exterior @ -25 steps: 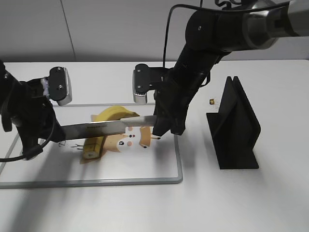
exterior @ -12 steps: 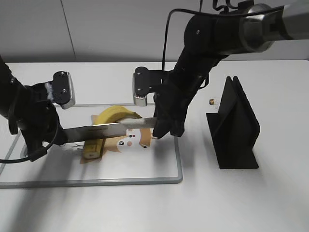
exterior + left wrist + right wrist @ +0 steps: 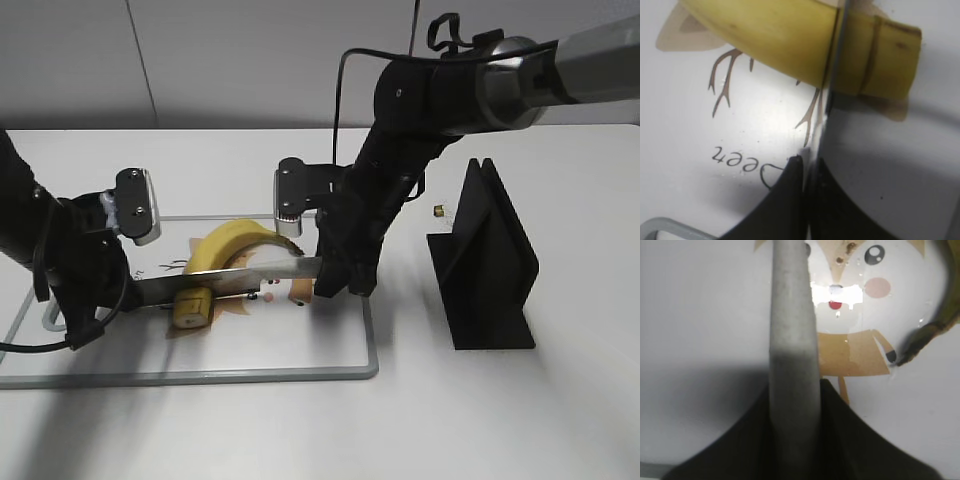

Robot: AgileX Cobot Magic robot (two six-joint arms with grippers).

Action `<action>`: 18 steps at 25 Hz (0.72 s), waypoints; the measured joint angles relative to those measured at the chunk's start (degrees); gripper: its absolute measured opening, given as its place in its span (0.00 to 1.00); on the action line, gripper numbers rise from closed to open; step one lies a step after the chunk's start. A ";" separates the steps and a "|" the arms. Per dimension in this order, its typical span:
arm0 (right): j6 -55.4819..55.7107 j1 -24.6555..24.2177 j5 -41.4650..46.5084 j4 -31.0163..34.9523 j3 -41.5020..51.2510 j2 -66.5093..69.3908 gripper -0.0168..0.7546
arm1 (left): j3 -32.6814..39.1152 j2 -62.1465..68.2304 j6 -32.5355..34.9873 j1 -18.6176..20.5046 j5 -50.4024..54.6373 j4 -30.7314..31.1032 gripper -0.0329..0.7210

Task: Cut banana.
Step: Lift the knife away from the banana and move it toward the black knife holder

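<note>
The yellow banana (image 3: 228, 245) lies curved on the white cutting board (image 3: 300, 372), its flat cut end toward the front left. A long silver knife (image 3: 240, 277) lies across it, blade down. My left gripper (image 3: 120, 295) is shut on the blade's tip end. My right gripper (image 3: 335, 282) is shut on the grey handle end. In the left wrist view the knife blade (image 3: 832, 75) stands edge-on in the banana (image 3: 765, 35), a short way from its cut end, between my shut left gripper (image 3: 807, 167). In the right wrist view my gripper (image 3: 792, 390) clamps the knife (image 3: 792, 315); the banana's dark stem (image 3: 922, 335) shows at right.
The board has a grey rim and a cartoon deer print (image 3: 270, 290). A black slotted knife stand (image 3: 490, 260) stands on the table to the right of the board. A small brown object (image 3: 438, 210) lies behind it.
Both grippers have lowered the knife toward the board. The blade has gone from above the banana down into it near the cut end.
</note>
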 joint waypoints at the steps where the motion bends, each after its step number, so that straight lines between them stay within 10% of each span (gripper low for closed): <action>1: 0.00 0.00 0.00 0.00 -0.07 0.00 0.25 | 0.00 0.19 0.00 0.00 0.05 -0.15 0.04; 18: -0.05 0.00 -0.22 0.00 -0.07 0.00 0.25 | -0.17 0.63 0.05 0.07 0.05 -0.44 0.04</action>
